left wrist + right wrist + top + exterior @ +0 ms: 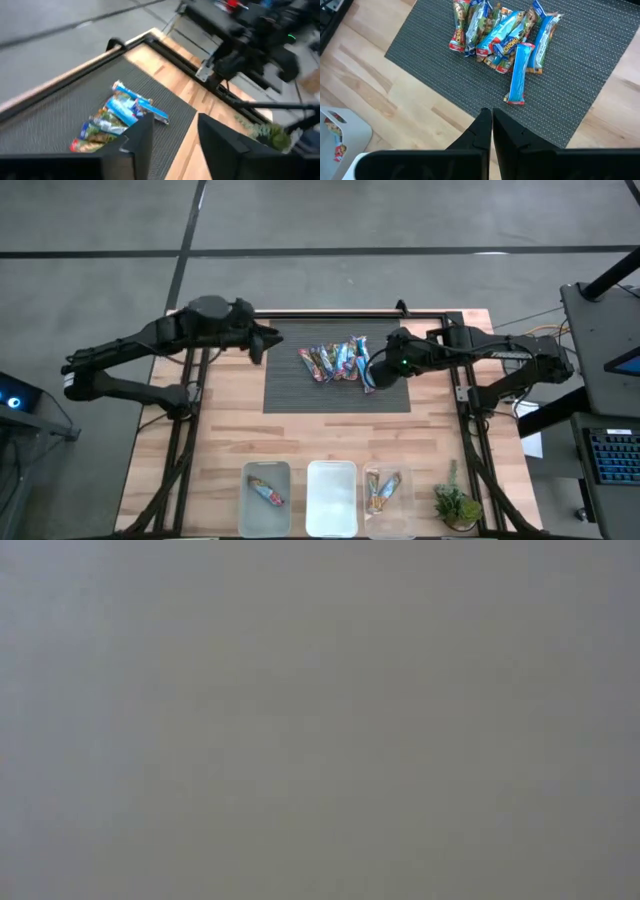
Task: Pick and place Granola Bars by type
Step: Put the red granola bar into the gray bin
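Observation:
Several granola bars (335, 362) in blue, red and green wrappers lie heaped on a dark woven mat (300, 395) at the table's far middle. In the right wrist view one blue bar (517, 75) lies flat at the near side of the heap (495, 32). My right gripper (491, 125) is shut with nothing in it, above the mat just right of the heap (372, 375). My left gripper (172, 145) is open and holds nothing. It hangs at the mat's far left corner (266, 340), left of the heap (117, 117).
Three bins stand along the near edge. The left bin (266, 510) holds one bar, the middle bin (332, 498) shows none, and the right bin (385, 515) holds bars. A small plant (455, 505) stands right of them. The low view shows only grey.

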{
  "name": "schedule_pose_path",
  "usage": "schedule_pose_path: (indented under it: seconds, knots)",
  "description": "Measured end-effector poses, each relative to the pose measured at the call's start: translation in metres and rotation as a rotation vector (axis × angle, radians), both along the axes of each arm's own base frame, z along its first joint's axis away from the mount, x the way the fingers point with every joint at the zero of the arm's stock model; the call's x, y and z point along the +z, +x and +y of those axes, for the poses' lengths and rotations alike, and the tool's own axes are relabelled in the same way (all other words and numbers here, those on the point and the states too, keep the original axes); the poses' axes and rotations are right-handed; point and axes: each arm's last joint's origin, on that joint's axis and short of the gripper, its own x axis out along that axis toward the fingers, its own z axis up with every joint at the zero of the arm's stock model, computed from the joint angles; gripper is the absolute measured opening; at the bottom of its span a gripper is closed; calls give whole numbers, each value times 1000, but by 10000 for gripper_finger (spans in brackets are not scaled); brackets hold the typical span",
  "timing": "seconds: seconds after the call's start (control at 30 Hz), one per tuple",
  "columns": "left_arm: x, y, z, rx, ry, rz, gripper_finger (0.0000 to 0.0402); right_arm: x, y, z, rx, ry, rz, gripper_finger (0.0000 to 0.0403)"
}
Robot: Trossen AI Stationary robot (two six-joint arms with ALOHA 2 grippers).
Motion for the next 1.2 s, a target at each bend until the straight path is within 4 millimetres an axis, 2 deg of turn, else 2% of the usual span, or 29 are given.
schedule_pose_path:
  seconds: [0.17,0.5,0.8,0.97,1.2]
  knots:
    - [-4,22,12,103,-213,-22,174,0,0,0,4,-2,1,9]
    - [4,51,22,143,-297,-14,178,0,0,0,27,-17,8,9]
    - [-31,71,41,320,-465,218,177,0,0,-1,36,-48,15,9]
    - [-51,88,49,332,-496,282,177,0,0,-1,46,-58,20,9]
    - [-67,104,54,323,-513,305,176,0,0,-1,46,-58,20,9]
